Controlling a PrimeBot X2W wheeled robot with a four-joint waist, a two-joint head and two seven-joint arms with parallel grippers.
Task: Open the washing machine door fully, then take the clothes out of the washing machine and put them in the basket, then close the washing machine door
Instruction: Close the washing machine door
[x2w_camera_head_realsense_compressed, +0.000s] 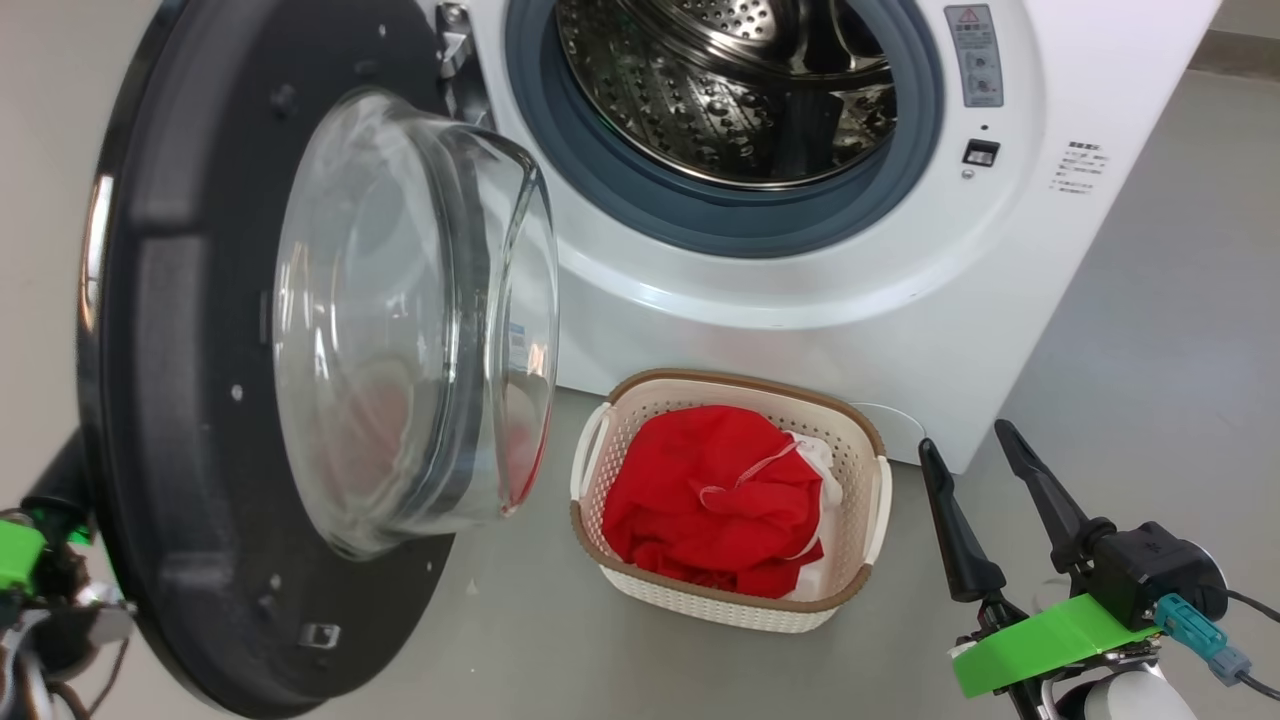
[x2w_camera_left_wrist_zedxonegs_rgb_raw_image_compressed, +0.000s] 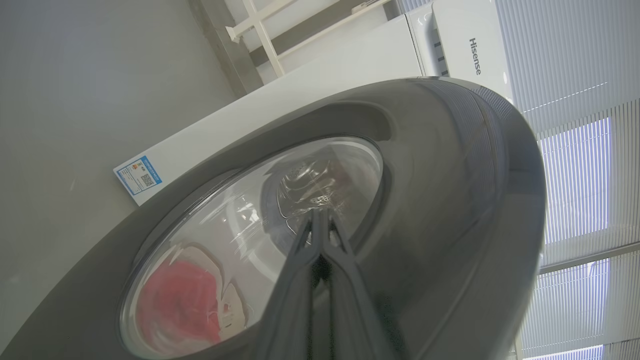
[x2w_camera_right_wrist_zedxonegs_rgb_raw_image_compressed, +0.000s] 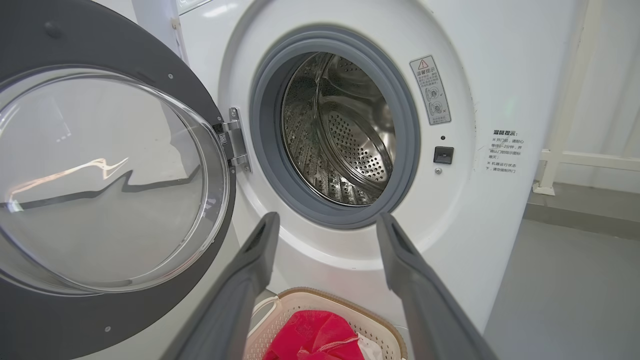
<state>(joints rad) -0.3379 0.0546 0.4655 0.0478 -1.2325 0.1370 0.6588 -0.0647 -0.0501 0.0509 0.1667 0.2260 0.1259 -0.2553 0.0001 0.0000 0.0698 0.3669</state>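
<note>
Clenched shut, the left gripper aims at the outer face of the open washing machine door, frame left, the right gripper spread empty near the basket of clothes, lower centre; a glancing push could skid off, leaving it ajar.

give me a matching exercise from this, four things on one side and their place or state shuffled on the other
Things:
1. door
2. clothes
3. left gripper
4. right gripper

Place or state:
A. open wide
B. lying in the basket
C. swung open
D. shut, at the door's outer side

Pairs: 1-C, 2-B, 3-D, 4-A
</note>
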